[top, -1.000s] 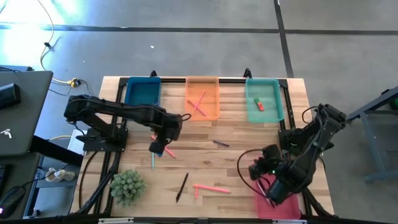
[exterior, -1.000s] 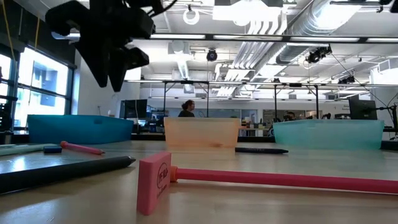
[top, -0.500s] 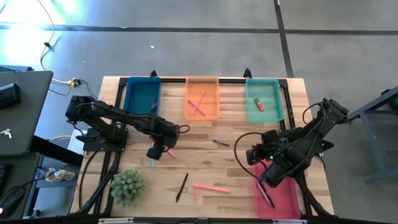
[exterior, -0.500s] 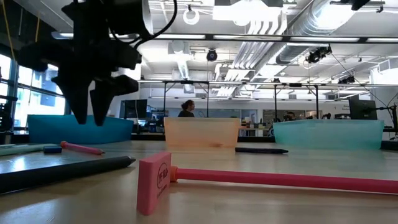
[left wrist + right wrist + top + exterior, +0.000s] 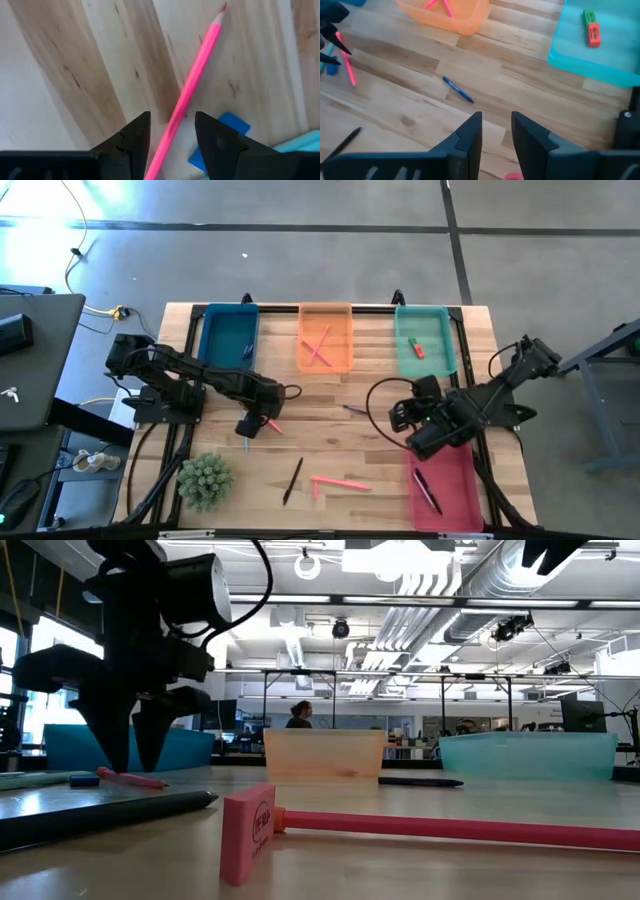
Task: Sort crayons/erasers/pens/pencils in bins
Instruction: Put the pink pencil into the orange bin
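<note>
A pink pencil (image 5: pixel 192 82) lies flat on the wooden table beside a small blue eraser (image 5: pixel 222 131) and a teal stick (image 5: pixel 247 442). My left gripper (image 5: pixel 172 145) points down, open, low over the table with one finger on each side of the pencil's near end; I see no touch. My right gripper (image 5: pixel 496 135) hangs open with nothing in it above the table's right half, slanting down toward a dark pen (image 5: pixel 457 90). The bins are dark blue (image 5: pixel 228 335), orange (image 5: pixel 344 330), teal (image 5: pixel 440 335) and red (image 5: pixel 455 500); the red one holds a pen (image 5: pixel 427 492).
A black pen (image 5: pixel 292 480) and a pink pencil (image 5: pixel 342 482) with a pink eraser (image 5: pixel 247 833) at its end lie near the front edge. The orange bin holds pink pencils (image 5: pixel 320 345); the teal bin holds erasers (image 5: pixel 590 29). A spiky green plant (image 5: pixel 205 480) stands front left.
My left gripper has come down, still pointing down, until its open fingers straddle the pink pencil just above the table. My right gripper has left the place over the red bin and swung up toward the table's middle and far side; a pen now shows in that bin.
</note>
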Robot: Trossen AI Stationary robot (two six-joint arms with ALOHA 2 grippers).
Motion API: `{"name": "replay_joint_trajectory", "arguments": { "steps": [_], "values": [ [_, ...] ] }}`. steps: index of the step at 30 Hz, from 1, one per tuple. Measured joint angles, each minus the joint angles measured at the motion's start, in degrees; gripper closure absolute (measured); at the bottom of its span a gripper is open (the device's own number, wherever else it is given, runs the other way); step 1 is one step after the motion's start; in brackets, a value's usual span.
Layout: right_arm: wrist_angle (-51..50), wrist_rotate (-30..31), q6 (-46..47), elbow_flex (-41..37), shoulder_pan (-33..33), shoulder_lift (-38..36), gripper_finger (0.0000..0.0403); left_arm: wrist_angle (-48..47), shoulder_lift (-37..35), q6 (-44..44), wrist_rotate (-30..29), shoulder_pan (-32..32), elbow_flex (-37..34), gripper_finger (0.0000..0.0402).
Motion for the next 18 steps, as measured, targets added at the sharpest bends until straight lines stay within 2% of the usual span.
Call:
{"name": "replay_joint_trajectory", "arguments": {
  "steps": [5,12,18],
  "values": [
    [0.00,-0.02,-1.17,0.00,-1.10,0.00,0.0307,0.09,0.00,1.13,-4.87,0.02,-0.13,0.0257],
    [0.02,-0.20,-2.20,0.00,-1.57,0.00,0.0307,0.07,0.00,2.54,-3.21,0.03,-0.13,0.0257],
    [0.02,-0.20,-2.20,-0.02,-1.56,0.00,0.0307,0.66,2.63,2.60,-4.60,0.11,0.02,0.0264]
  ]
}}
